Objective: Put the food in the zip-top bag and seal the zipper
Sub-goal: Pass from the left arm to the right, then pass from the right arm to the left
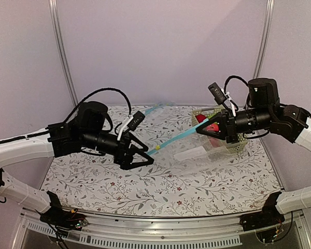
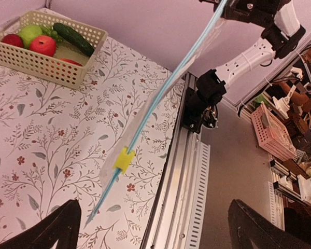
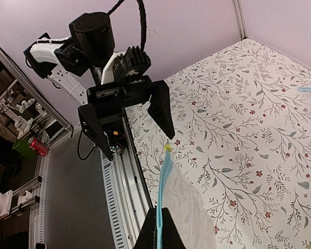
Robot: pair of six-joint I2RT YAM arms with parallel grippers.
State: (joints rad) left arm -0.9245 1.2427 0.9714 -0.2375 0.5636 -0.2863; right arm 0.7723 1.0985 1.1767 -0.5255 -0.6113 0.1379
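The zip-top bag hangs clear and crinkly above the table, stretched between the two arms. Its light blue zipper carries a yellow slider near the left end. My right gripper is shut on the zipper's right end; in the right wrist view the fingers pinch the strip. My left gripper is wide open, and the zipper's free end lies between its fingers, apart from them, just past the slider. The food lies in the basket: a red fruit, a cucumber, an orange-red piece.
The cream basket stands at the back right, behind my right gripper. It also holds a green apple and another red piece. A second light blue strip lies at the table's back edge. The metal rail marks the near edge.
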